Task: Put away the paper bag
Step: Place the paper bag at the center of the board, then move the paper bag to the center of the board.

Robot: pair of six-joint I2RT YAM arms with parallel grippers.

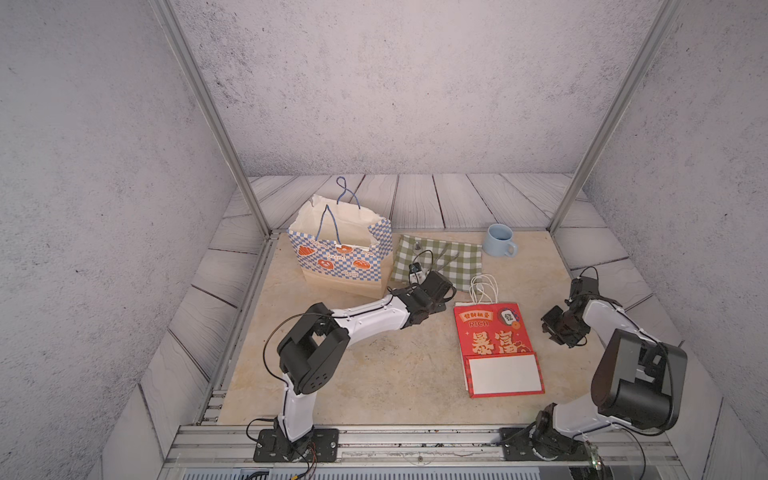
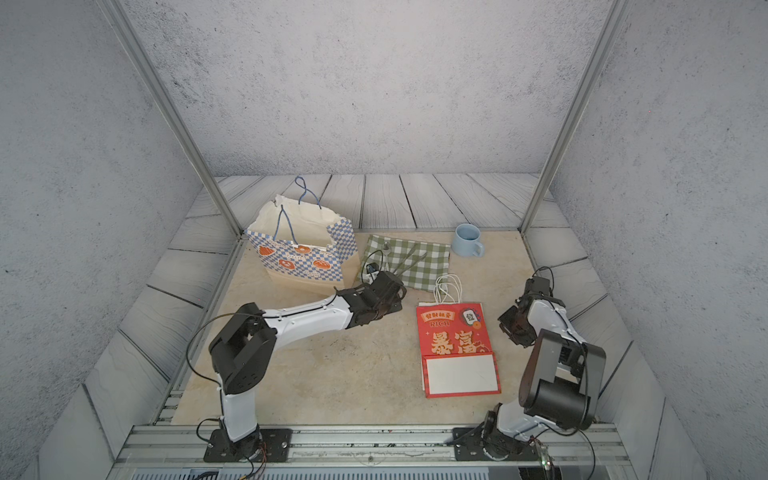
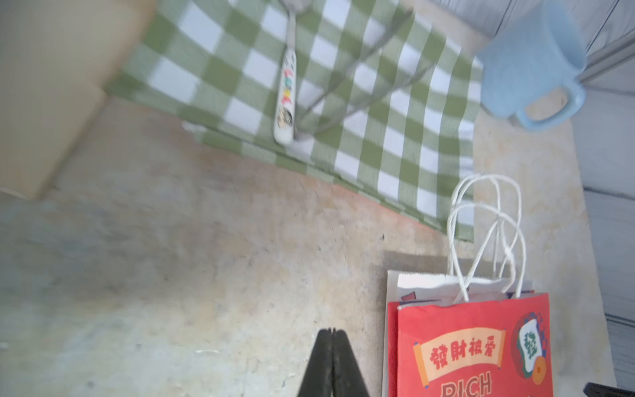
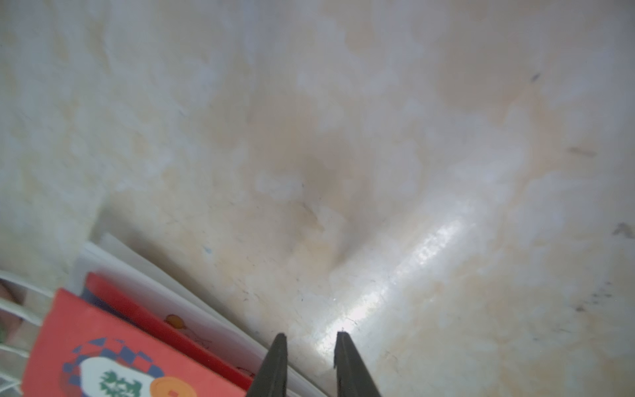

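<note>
Just beside the right gripper (image 4: 311, 335) lies the flattened paper bag (image 4: 103, 326).

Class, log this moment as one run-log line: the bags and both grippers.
red paper bag: lying flat | left gripper: shut, empty | right gripper: open, empty | blue checkered bag: upright, open

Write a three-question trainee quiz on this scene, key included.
1. True or false: the red bag stands upright.
2. What lies on the green cloth? A) phone B) spoon C) plate
3. Which is shut, the left gripper or the right gripper?
Key: 1 false, it lies flat on the table. 2 B. 3 the left gripper.
</note>
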